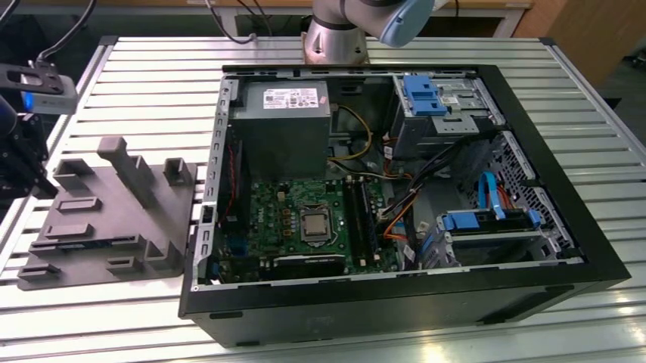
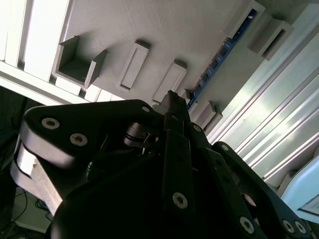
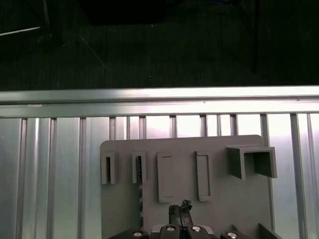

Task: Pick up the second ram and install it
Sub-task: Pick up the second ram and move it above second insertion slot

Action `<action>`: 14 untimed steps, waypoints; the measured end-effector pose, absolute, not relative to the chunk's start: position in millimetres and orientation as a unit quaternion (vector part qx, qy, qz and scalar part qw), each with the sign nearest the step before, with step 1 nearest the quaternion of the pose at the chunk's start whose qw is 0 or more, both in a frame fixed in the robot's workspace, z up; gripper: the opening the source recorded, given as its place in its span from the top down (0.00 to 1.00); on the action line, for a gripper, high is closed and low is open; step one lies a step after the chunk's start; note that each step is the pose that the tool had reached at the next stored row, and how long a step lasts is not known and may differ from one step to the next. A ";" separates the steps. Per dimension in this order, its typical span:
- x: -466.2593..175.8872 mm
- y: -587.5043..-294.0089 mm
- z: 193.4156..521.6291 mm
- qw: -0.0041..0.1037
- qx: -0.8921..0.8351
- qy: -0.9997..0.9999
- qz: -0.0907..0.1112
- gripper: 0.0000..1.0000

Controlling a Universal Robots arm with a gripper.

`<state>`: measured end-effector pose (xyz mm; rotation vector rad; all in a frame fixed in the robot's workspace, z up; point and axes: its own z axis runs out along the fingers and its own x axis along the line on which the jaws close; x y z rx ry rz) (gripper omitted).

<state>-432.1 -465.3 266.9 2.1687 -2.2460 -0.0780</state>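
The second ram [image 1: 89, 243] stands on edge in a slot of the grey moulded holder tray [image 1: 111, 208], at the exterior view's left beside the computer case. It appears as a thin dark strip in both wrist views, with blue on it only in the second. My gripper [image 3: 180, 209] hovers over the tray, a little to one side of the ram and not touching it. Its black fingers [image 2: 172, 102] are together with nothing between them. The motherboard's long black slots [image 1: 359, 215] lie inside the case.
The open black computer case [image 1: 404, 302] fills the middle of the slatted metal table [image 1: 151, 68], with a grey power supply [image 1: 283, 113], blue drive brackets [image 1: 424, 94] and loose cables. The tray lies close to the table's edge [image 3: 159, 95]. Dark equipment [image 1: 20, 144] stands at the exterior view's far left.
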 end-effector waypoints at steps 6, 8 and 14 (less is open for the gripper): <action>-432.0 -466.8 262.8 0.009 0.696 -0.718 -0.025 0.89; -432.0 -467.7 261.6 0.009 0.696 -0.717 -0.025 0.89; -432.0 -470.5 258.8 0.009 0.698 -0.716 -0.025 0.89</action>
